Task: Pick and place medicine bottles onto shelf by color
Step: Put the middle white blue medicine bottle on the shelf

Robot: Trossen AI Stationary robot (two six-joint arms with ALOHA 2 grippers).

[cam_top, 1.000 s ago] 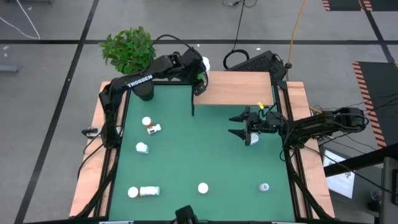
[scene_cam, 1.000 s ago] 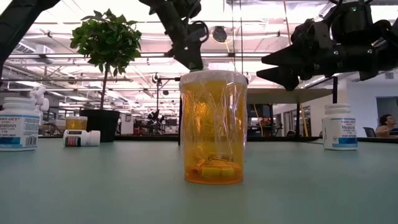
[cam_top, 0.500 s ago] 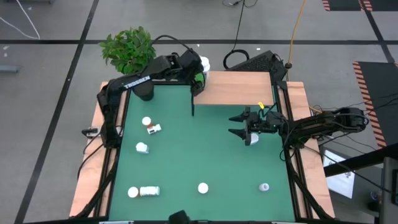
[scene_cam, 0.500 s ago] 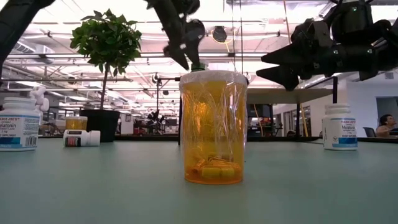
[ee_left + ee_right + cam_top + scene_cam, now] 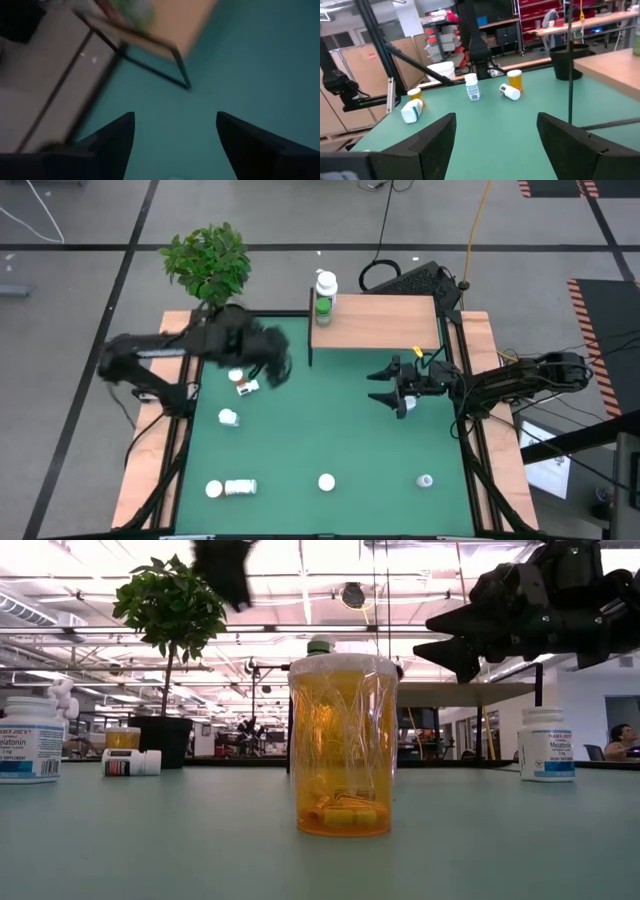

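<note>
The shelf (image 5: pixel 385 322) stands at the far side of the green mat. A white-capped bottle (image 5: pixel 326 282) and a green-capped bottle (image 5: pixel 323 308) stand upright at its far-left corner. More medicine bottles stand or lie on the mat: a pair (image 5: pixel 242 382) at the left, one (image 5: pixel 228 418) below them, others along the near edge (image 5: pixel 327 482). My left gripper (image 5: pixel 274 370), blurred, hangs open above the mat left of the shelf with nothing between its fingers (image 5: pixel 175 130). My right gripper (image 5: pixel 384 387) is open and level over the mat's right part (image 5: pixel 495 135).
A potted plant (image 5: pixel 208 262) stands at the far-left corner. In the low view an orange pill bottle (image 5: pixel 343 745) stands close in front, with white bottles at the left (image 5: pixel 30 740) and right (image 5: pixel 546 744). Wooden rails border the mat (image 5: pixel 330 430).
My left gripper has swung quickly away from the shelf's far-left corner, toward the table's left and near side. The green-capped bottle it was at stays upright on the shelf. My right gripper has kept still.
</note>
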